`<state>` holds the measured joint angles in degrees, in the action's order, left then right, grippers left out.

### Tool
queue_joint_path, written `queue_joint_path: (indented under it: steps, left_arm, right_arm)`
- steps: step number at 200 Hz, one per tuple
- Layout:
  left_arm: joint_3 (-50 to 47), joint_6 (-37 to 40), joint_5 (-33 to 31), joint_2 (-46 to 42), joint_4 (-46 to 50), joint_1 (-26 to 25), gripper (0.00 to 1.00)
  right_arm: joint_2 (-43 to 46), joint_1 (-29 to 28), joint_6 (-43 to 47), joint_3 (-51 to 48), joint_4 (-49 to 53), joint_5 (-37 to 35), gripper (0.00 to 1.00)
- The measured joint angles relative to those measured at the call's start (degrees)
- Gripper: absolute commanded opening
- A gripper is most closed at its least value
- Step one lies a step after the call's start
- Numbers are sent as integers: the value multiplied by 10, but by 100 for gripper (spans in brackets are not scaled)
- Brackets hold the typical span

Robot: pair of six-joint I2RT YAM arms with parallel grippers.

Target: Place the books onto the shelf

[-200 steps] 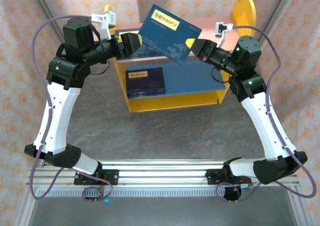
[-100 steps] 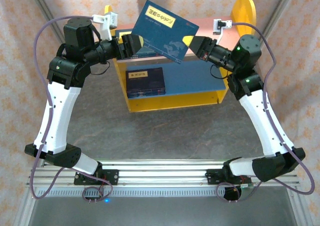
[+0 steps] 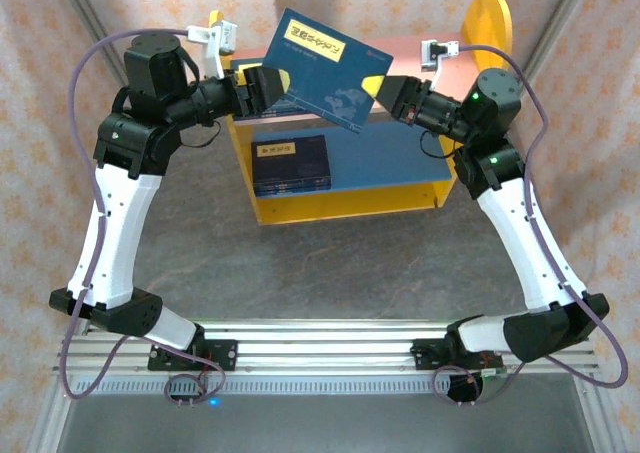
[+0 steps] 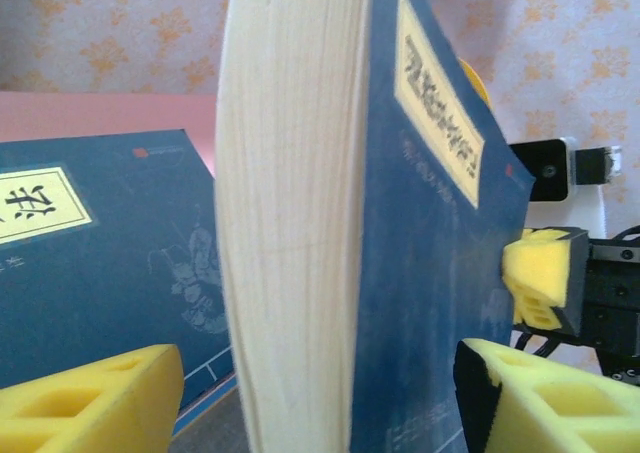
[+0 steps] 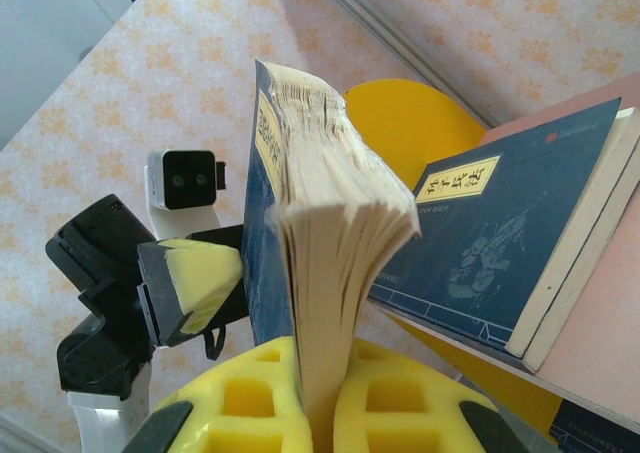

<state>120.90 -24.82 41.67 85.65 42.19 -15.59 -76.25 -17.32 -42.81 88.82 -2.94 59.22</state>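
Observation:
A navy book [image 3: 325, 68] with a yellow label hangs tilted in the air above the shelf [image 3: 380, 158]. My right gripper [image 3: 392, 91] is shut on its right edge; the pages [image 5: 335, 243] fan out above the yellow pads [image 5: 400, 403]. At the book's left corner my left gripper [image 3: 268, 85] stands open, one pad [image 4: 90, 398] clear of the page edge [image 4: 290, 223] and the other beside the cover [image 4: 430, 273]. Two more books [image 5: 500, 243] lie stacked on the pink upper board [image 3: 420, 53]. Another book [image 3: 290, 163] rests on the blue lower board.
The shelf's round yellow side panel [image 3: 488, 18] rises behind my right gripper. Grey tabletop [image 3: 330, 263] stretches between the shelf and the arm bases. Patterned walls close in the back and sides.
The held book has shifted up and to the left, carried by my right gripper. My left arm has hardly moved.

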Motion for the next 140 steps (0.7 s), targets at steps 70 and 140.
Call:
queue_joint_path:
  steps: [70, 140]
  left_arm:
    - [2, -17, 14, 0, -16, 3, 31]
    - [-41, -43, 23, -26, -66, 3, 7]
  right_arm:
    - [-4, -10, 46, 0, 42, 5, 3]
    - [-4, -17, 73, 0, 61, -16, 18]
